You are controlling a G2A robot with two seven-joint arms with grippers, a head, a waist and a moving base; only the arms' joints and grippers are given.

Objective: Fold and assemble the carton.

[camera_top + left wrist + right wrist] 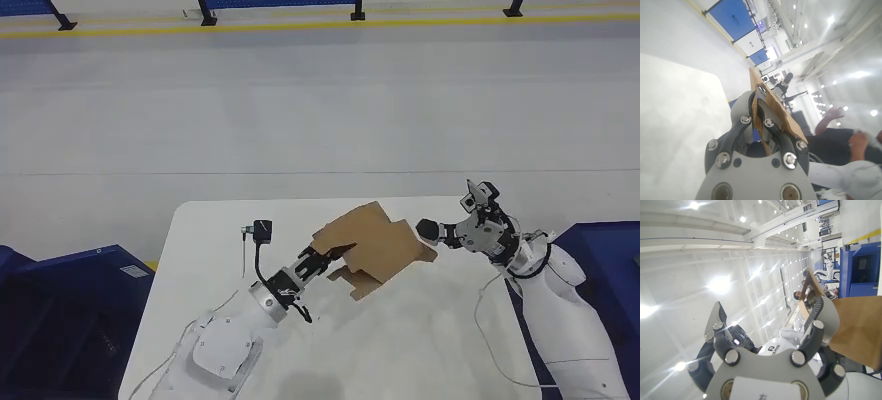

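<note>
From above, the carton (372, 243) hangs over the white table (430, 330), between my two arms. My left gripper (318, 260) is at one edge of it and my right gripper (430, 231) at the opposite side. It looks like a mostly flat brown sheet with a few flaps bent at slight angles, with no box shape to it.

At my left wrist, the fingers are pinched tight on a cardboard edge, and a panel slants away past them.

At my right wrist, the fingers stand wide apart with nothing between them. A brown panel lies against the outer side of one finger.

As I judge it, the carton is up and gripped, but the task is at an early stage. The walls are not raised, and the flaps are neither tucked nor closed.
</note>
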